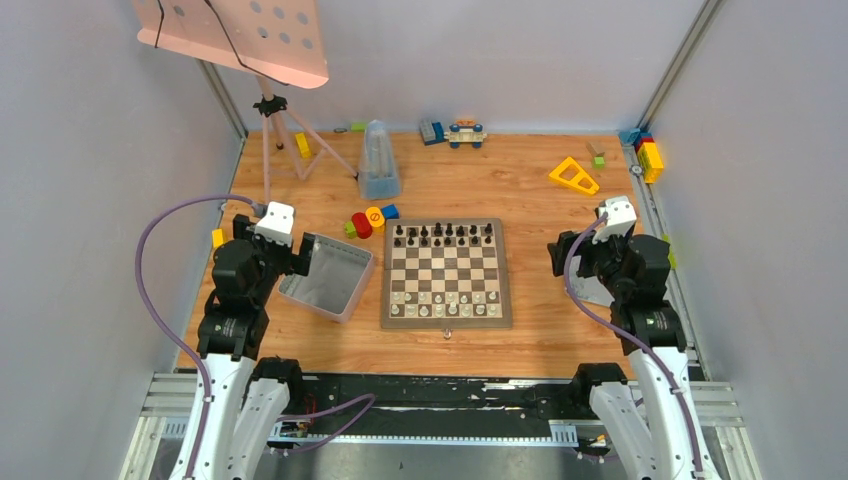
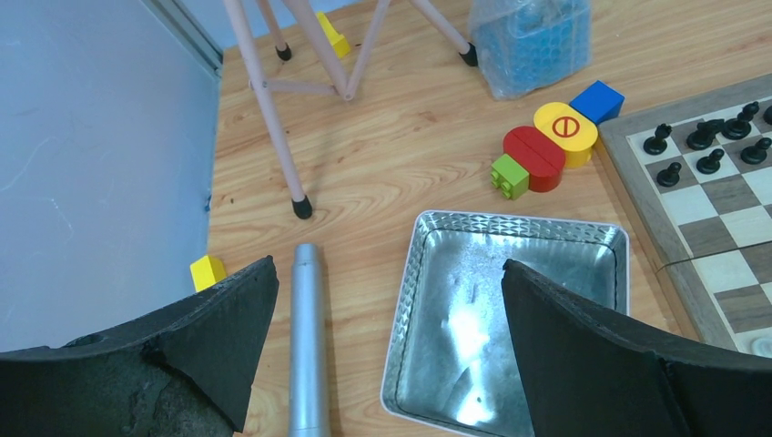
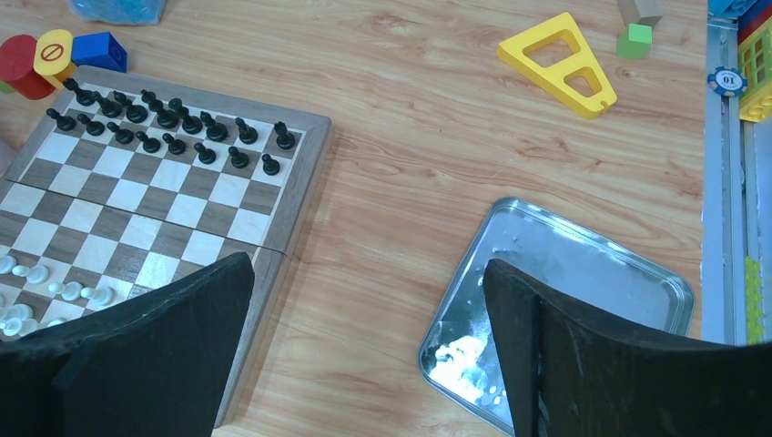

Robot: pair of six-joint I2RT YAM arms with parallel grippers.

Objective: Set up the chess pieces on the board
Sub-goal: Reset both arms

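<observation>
Chess pieces [image 3: 205, 153] stand upright on the board [image 1: 445, 272] in two bands running left to right, one along its near side and one along its far side. The middle rows are bare. The board lies flat at mid-table between the two arms, its edges square to the table's, with a seam crossing it left to right at the halfway line.

Nearest, the left gripper [image 2: 387, 273] hangs with its jaws spread wide and nothing between them, over the left tray [image 2: 519, 220], which sits just left of the board. A silver tube [image 2: 308, 346] lies on the wood beside that tray. The right gripper [image 3: 364, 264] is likewise wide apart and holds nothing, by the right tray [image 3: 592, 238] to the board's right.

A small pale thing [image 1: 447, 332] sits on the table just off the board's near edge; what it is cannot be told. The white pieces [image 3: 38, 272], cream and tiny, occupy the two near rows and are too small to count. The black pieces [image 3: 164, 116] fill the two far rows, eight to a row.

Beyond the far left corner lie toy blocks [image 1: 368, 221], then a clear bag [image 1: 378, 165] of blue ones and a pink stand [image 1: 240, 40]. A yellow triangle [image 1: 573, 175] lies far right.
</observation>
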